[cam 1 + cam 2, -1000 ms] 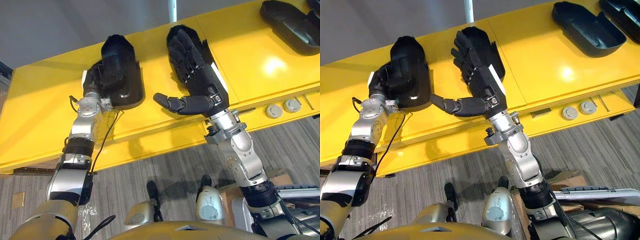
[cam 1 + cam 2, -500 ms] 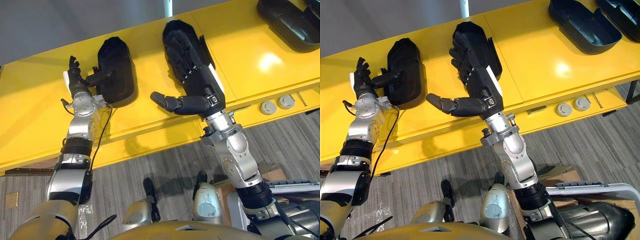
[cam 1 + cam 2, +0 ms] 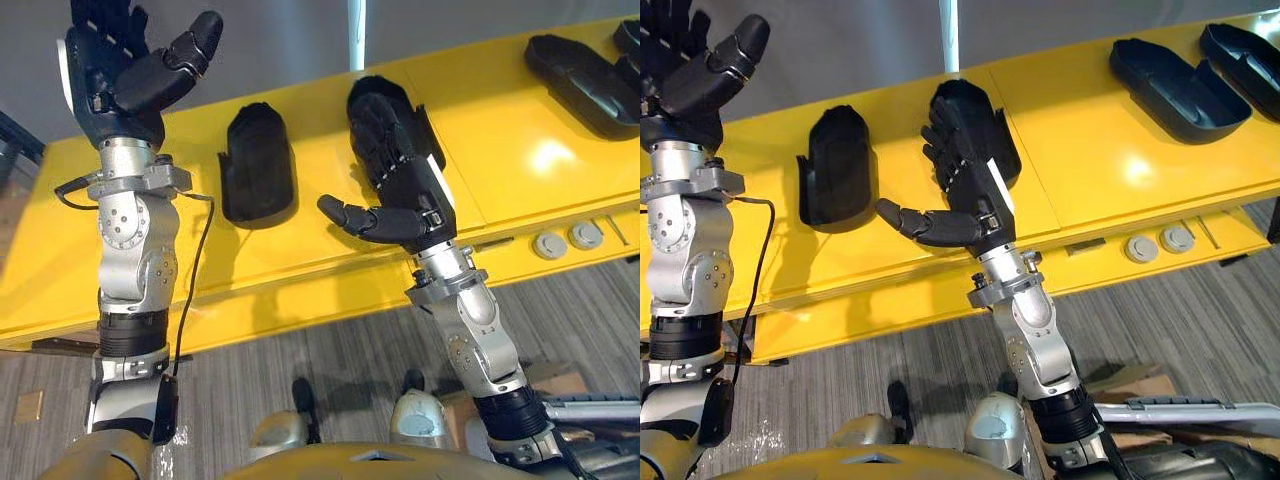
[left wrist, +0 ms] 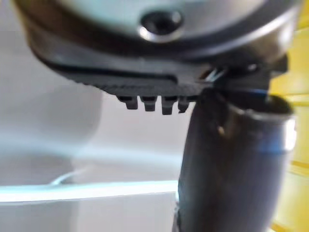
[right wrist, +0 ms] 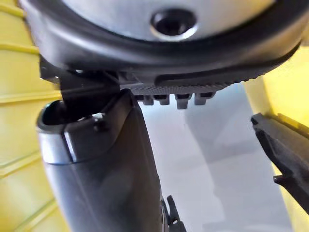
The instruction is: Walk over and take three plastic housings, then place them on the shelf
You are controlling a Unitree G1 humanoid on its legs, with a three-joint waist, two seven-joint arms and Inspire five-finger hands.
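**Left eye view.** The left hand (image 3: 110, 75) is at upper left, above the yellow bench (image 3: 500, 140). Its fingers and thumb are spread and the palm is empty. The left housing (image 3: 257, 165) lies on the bench at centre left, apart from both hands. The right hand (image 3: 405, 185) is at centre. Its fingers lie straight along the top of the middle housing (image 3: 965, 93) with the thumb out to the side, so no grasp is formed. A third housing (image 3: 580, 70) lies at upper right.

**Right eye view.** The layout is the same. A fourth housing (image 3: 1245, 55) shows in part just beside the third; the left eye view cuts it at the frame edge.

**Left wrist view.** The thumb is extended against a grey wall. Nothing is held.

**Right wrist view.** The thumb is extended beside a yellow surface. Nothing is pinched.

**Status.** No housing is in hand. Whether this bench is the task's shelf cannot be told, so the placed and pending counts are undetermined.
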